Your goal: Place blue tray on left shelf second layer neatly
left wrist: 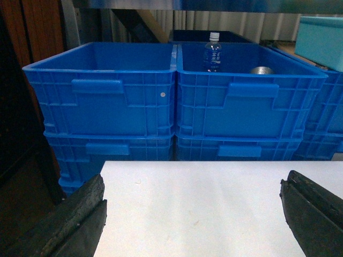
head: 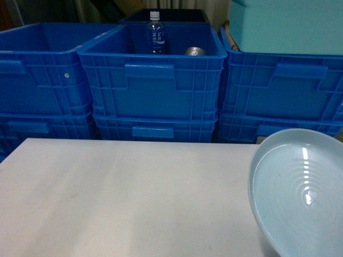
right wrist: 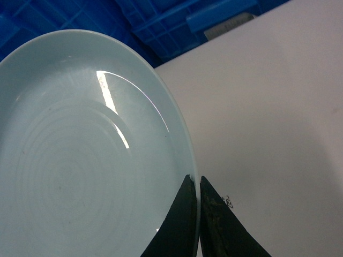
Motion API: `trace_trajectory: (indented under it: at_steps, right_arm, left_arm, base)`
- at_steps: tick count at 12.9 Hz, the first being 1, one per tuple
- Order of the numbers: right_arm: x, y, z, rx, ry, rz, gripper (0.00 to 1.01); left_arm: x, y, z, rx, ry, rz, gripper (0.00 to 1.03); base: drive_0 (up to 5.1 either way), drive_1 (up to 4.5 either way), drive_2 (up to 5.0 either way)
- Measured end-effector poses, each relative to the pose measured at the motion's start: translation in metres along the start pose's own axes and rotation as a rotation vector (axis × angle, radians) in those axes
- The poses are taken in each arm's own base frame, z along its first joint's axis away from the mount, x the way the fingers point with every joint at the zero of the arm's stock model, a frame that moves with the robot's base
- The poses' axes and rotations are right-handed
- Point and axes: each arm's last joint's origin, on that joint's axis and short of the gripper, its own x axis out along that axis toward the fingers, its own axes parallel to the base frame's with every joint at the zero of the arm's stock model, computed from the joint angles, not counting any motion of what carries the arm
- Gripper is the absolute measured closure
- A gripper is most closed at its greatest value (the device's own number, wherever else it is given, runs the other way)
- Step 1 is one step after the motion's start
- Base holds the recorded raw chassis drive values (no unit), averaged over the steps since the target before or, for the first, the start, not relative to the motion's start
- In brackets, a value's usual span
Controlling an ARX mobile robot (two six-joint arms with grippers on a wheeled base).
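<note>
The pale blue tray (head: pixel 300 193) fills the lower right of the head view, tilted above the white table (head: pixel 123 198). In the right wrist view the blue tray (right wrist: pixel 80 160) takes up the left side, and my right gripper (right wrist: pixel 196 179) is shut on its rim, one dark finger inside and one outside. My left gripper (left wrist: pixel 193 198) is open over the table's left part, with nothing between its fingers (left wrist: pixel 80 214). Neither gripper shows in the head view. The left shelf is out of view.
Stacked dark-blue crates (head: pixel 155 80) stand right behind the table's far edge. The middle crate holds a water bottle (head: pixel 155 33) and a metal can (head: pixel 195 51). A teal box (head: pixel 284 24) sits on the right crates. Dark wooden furniture (left wrist: pixel 21 107) is at the far left.
</note>
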Motion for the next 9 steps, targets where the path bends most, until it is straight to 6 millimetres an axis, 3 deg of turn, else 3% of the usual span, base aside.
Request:
trace_trajectory:
  at_steps: [1,2,4,9]
  right_arm:
    - [-0.02,0.035,0.049,-0.275,-0.183,-0.044,0.99]
    - [-0.062,0.072,0.105,-0.579,-0.349,-0.067,0.99]
    - [-0.084,0.075,0.099,-0.566,-0.235,-0.081,0.99]
    - [-0.092,0.069,0.101,-0.578,-0.285,-0.121,0.99]
  left_arm:
    - [0.0,0.0,0.0,0.0,0.0,0.0,0.05]
    - [0.0,0.0,0.0,0.0,0.0,0.0,0.05]
    - [0.0,0.0,0.0,0.0,0.0,0.0,0.05]
    - [0.0,0.0,0.0,0.0,0.0,0.0,0.05]
  base:
    - [0.0,0.0,0.0]
    - [0.0,0.0,0.0]
    - [0.0,0.0,0.0]
    - [0.0,0.0,0.0]
